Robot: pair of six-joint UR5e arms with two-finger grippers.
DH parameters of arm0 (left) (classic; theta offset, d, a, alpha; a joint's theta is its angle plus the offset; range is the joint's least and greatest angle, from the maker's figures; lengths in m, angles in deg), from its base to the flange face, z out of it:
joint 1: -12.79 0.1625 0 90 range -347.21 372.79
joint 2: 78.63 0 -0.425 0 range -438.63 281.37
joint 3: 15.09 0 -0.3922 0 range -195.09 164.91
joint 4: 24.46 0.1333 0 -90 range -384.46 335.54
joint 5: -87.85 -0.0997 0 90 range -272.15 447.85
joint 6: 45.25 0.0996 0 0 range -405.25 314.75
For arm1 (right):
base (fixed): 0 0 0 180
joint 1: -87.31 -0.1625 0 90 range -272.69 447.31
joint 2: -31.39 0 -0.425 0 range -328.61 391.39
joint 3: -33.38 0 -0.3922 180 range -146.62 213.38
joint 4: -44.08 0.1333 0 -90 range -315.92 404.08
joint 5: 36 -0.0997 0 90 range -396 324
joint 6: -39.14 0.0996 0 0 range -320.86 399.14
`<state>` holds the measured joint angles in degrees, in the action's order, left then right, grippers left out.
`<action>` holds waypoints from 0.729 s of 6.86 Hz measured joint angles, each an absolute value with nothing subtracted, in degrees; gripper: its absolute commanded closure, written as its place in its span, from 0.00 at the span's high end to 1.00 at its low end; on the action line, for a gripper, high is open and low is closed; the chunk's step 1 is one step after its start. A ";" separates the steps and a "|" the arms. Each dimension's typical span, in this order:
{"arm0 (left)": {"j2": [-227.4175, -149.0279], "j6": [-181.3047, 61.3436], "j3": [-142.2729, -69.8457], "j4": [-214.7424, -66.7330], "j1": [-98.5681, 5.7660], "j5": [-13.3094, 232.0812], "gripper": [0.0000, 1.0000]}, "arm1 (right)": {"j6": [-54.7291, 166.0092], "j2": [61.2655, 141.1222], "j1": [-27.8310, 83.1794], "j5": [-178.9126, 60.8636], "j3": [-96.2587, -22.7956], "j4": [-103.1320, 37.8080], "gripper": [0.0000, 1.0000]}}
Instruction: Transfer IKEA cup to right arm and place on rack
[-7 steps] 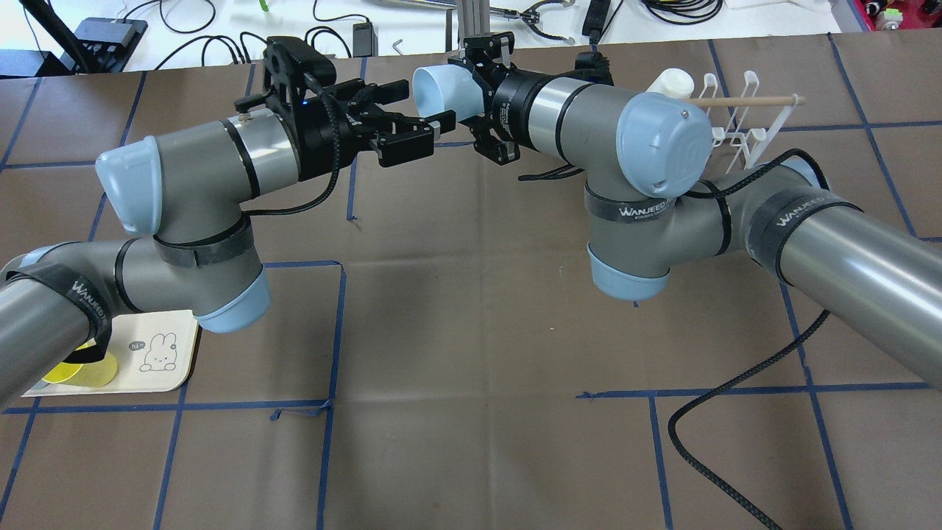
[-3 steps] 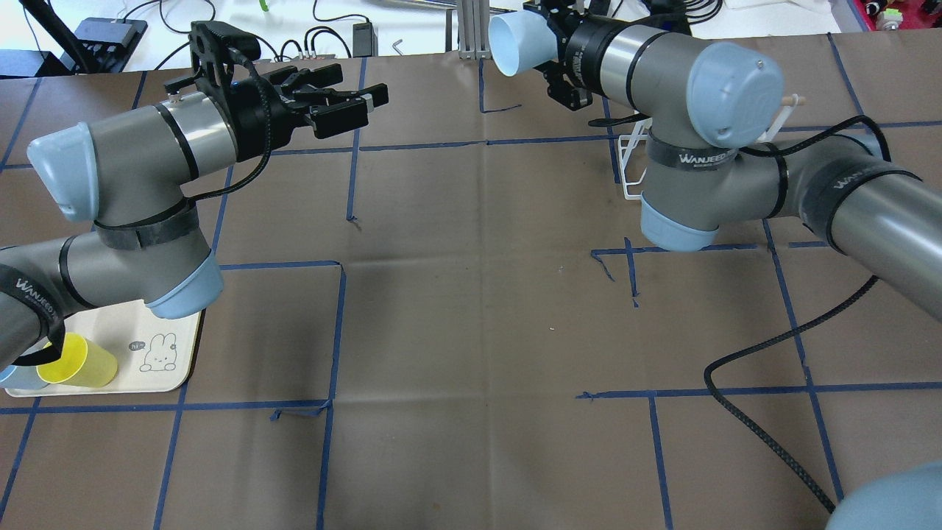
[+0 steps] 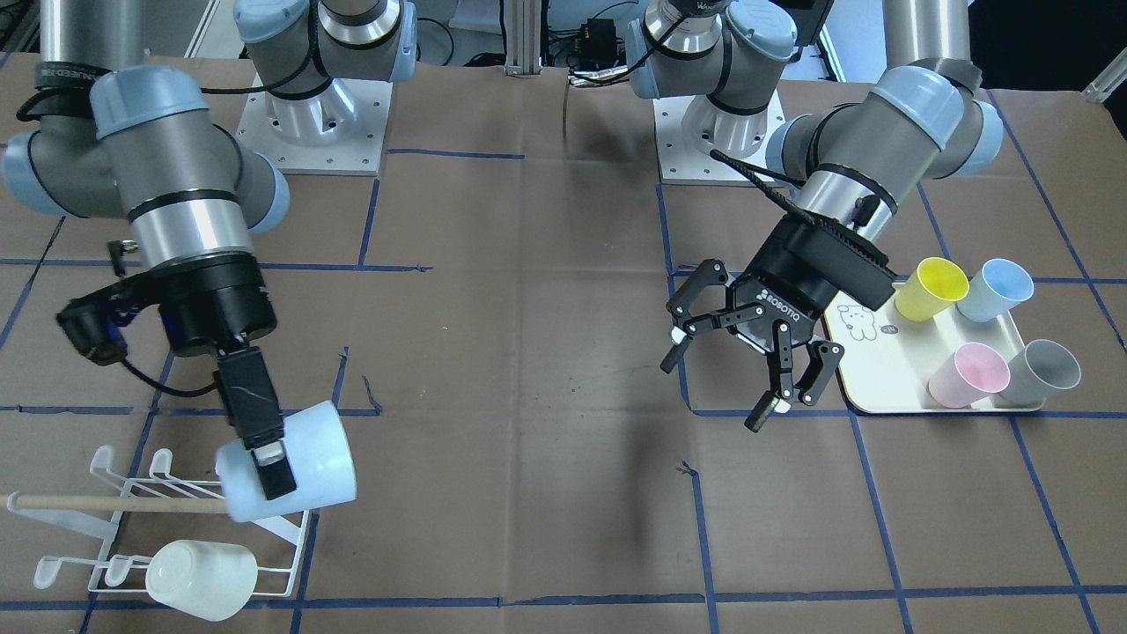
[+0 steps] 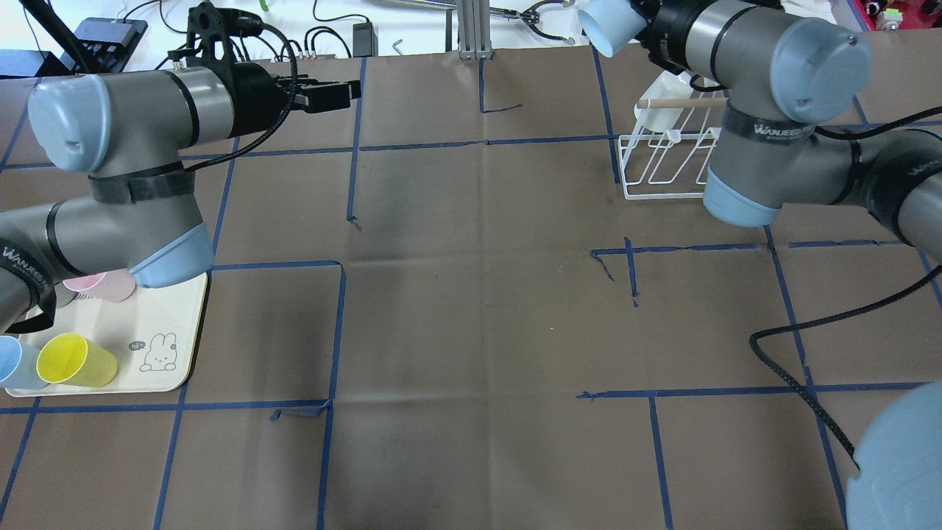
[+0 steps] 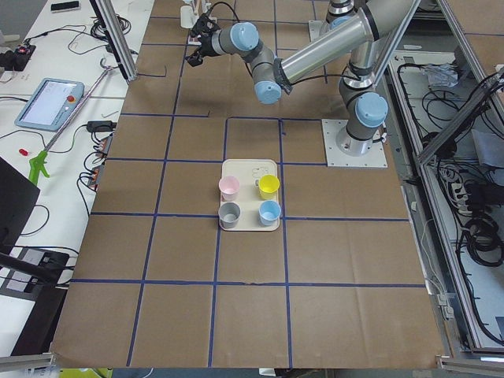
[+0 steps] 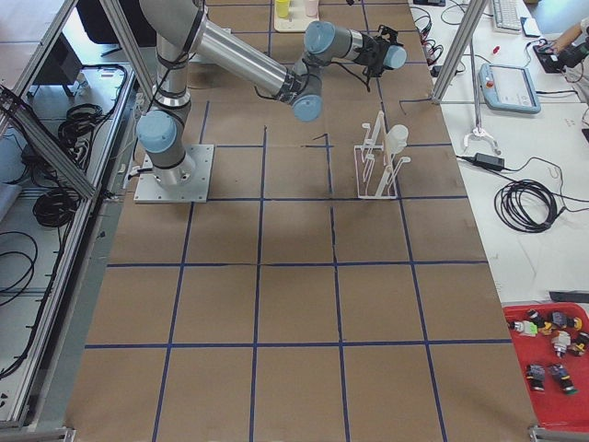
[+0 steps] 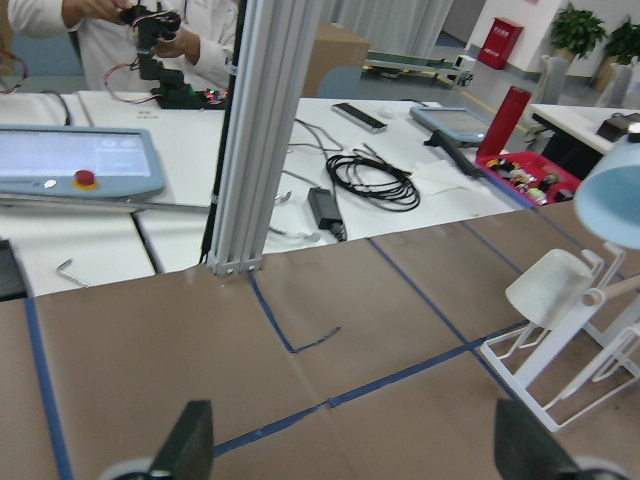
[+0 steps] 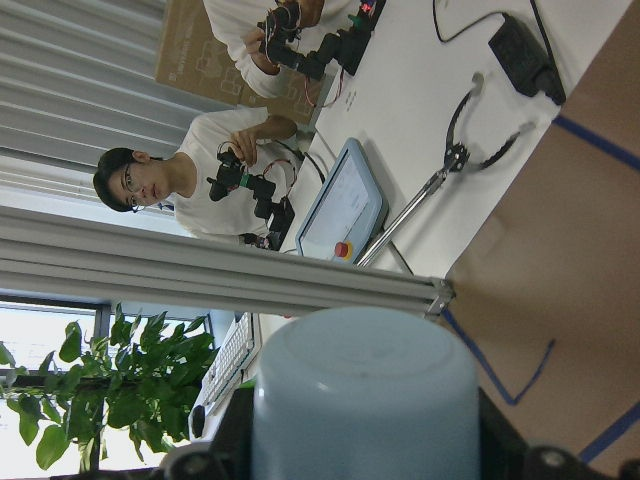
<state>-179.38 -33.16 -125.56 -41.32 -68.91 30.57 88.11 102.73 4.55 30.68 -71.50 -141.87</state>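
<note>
The pale blue IKEA cup (image 3: 321, 458) lies on its side in the air, with my right gripper (image 3: 280, 474) shut on its sides near the base just above the white wire rack (image 3: 132, 528). Its wooden dowel (image 3: 114, 504) runs beside the cup's base. A white cup (image 3: 201, 577) hangs on the rack's front prongs. From overhead the blue cup (image 4: 609, 26) is at the table's far edge, beyond the rack (image 4: 662, 165). The cup (image 8: 365, 400) fills the lower middle of the right wrist view. My left gripper (image 3: 718, 383) hangs open and empty beside the tray; its fingertips (image 7: 195, 445) stand wide apart.
A cream tray (image 3: 889, 387) holds yellow (image 3: 931, 286), blue (image 3: 995, 289), pink (image 3: 968, 374) and grey (image 3: 1043, 370) cups. A black cable (image 4: 787, 368) loops over the table's right side. Beyond the far edge are an aluminium post (image 7: 255, 130) and benches with people.
The arms have drawn apart. My right arm has swung right with the blue cup to above the rack. My left gripper, open and empty, has pulled back to the left.
</note>
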 measured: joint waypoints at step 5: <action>-176.78 -34.79 -110.04 -93.35 -72.03 2.83 0.99 | 48.97 98.45 12.04 42.22 -68.41 -142.57 0.08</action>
